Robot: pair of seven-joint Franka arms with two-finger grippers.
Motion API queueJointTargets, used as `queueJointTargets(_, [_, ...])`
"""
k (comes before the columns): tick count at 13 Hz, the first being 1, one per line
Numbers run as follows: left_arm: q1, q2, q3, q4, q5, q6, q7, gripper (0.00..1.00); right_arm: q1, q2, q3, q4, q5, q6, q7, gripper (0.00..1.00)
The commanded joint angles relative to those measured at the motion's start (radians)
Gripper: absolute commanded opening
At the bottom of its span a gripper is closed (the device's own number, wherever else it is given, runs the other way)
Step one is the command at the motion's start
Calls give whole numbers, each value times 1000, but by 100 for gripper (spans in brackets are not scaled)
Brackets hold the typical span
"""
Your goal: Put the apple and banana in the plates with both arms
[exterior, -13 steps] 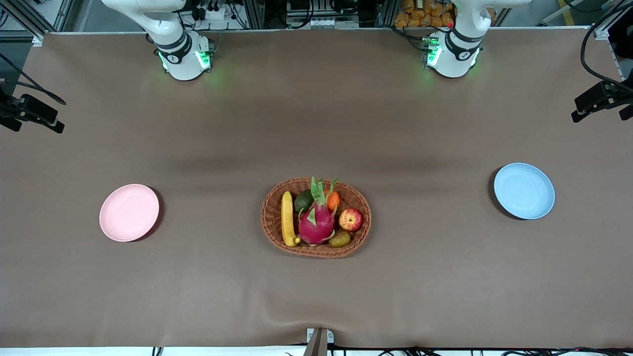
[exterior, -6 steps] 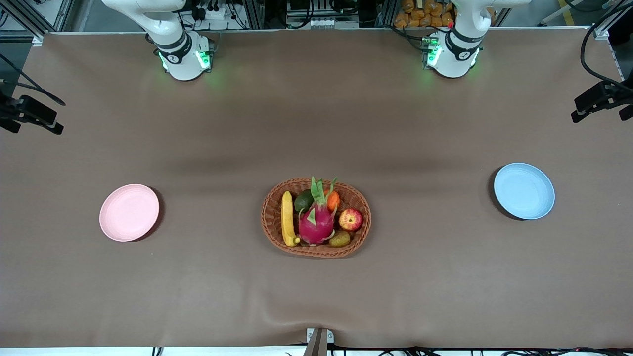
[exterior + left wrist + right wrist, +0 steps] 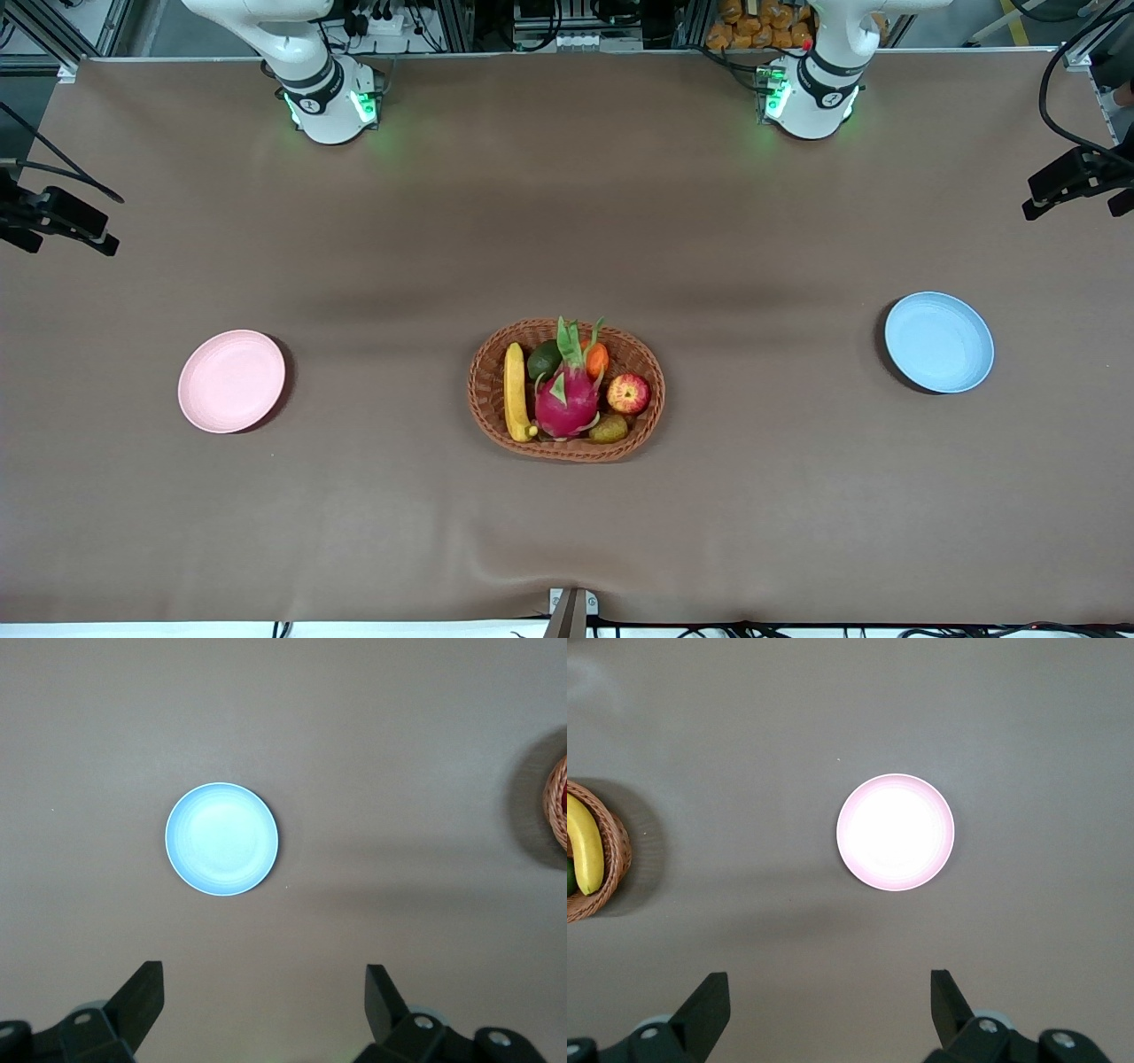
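The right hand (image 3: 824, 1010) is raised high over the table (image 3: 567, 221) at the right arm's end, above the pink plate (image 3: 232, 381); its fingers (image 3: 709, 1005) stand wide apart and hold nothing. The pink plate lies flat on the table toward the right arm's end, well apart from the basket, and bears nothing.

The brown woven basket (image 3: 483, 390) sits at mid-table, closer to the edge at the front camera than to the edge where the arm bases stand. In it, the banana (image 3: 515, 392) lies along the wall toward the right arm's end, its dark tip pointing at the arm bases. Beside the banana sits a dark green avocado (image 3: 544, 359), then a magenta dragon fruit (image 3: 567, 399) at the centre with its green leaves pointing toward the bases. A small orange fruit (image 3: 598, 359) lies just beside the leaves. The apple (image 3: 628, 394) rests against the wall toward the left arm's end, with a small brownish-green fruit (image 3: 609, 430) just beside it, nearer the front camera.

The blue plate (image 3: 939, 342) lies flat toward the left arm's end, well apart from the basket, and bears nothing. The left hand (image 3: 266, 1010) hangs high over it, fingers (image 3: 142, 1001) spread wide, holding nothing.
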Motion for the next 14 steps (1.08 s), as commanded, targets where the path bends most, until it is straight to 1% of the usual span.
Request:
queueJointTargets(1, [-6, 4, 0, 7, -6, -17, -10, 100, -19, 3, 12, 3, 16, -5, 7, 100])
queueJointTargets(6, [-7, 7, -8, 9, -6, -17, -10, 100, 3, 17, 12, 1, 16, -2, 11, 100])
queueJointTargets(8, [-7, 11, -8, 9, -8, -17, -10, 100, 23, 18, 13, 4, 36, 6, 13, 100])
queueJointTargets(11, [-10, 17, -10, 9, -11, -17, -7, 100, 17, 32, 12, 3, 43, 3, 11, 100])
queueJointTargets(13, [-33, 23, -23, 10, -17, -17, -12, 100, 10, 30, 10, 4, 43, 1, 10, 100])
queueJointTargets(14, [-47, 51, -32, 29, -20, -15, -13, 100, 10, 30, 8, 4, 42, 4, 10, 100])
